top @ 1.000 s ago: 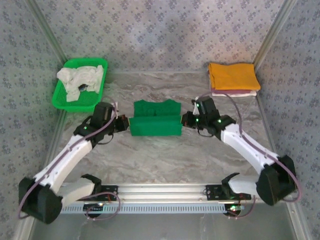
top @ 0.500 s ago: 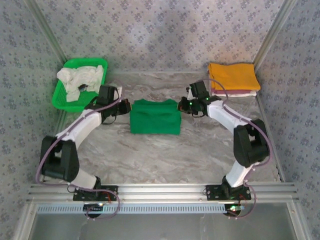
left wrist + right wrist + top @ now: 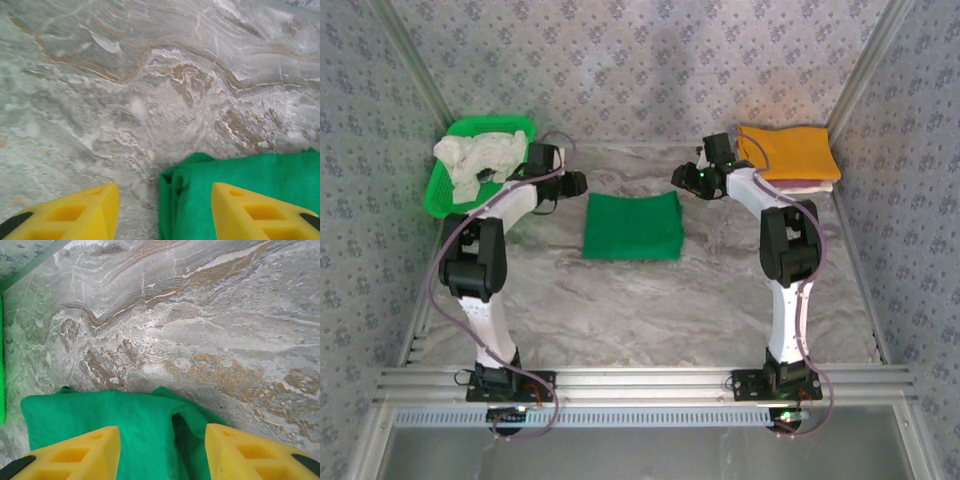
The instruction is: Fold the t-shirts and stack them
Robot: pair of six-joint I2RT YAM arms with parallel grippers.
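Marble-patterned table (image 3: 650, 300) within patterned walls (image 3: 650, 60) bears green t-shirt (image 3: 632, 226).

The left arm (image 3: 472, 268) and the right arm (image 3: 792, 250) each rose from the near edge to a bent elbow, then reached far forward and turned inward. The left gripper (image 3: 576, 184) pointed to the right and the right gripper (image 3: 678, 178) to the left, so the two faced one another, well apart. On both, the yellow fingers (image 3: 75, 212) stood parted, with nothing pinched between them.
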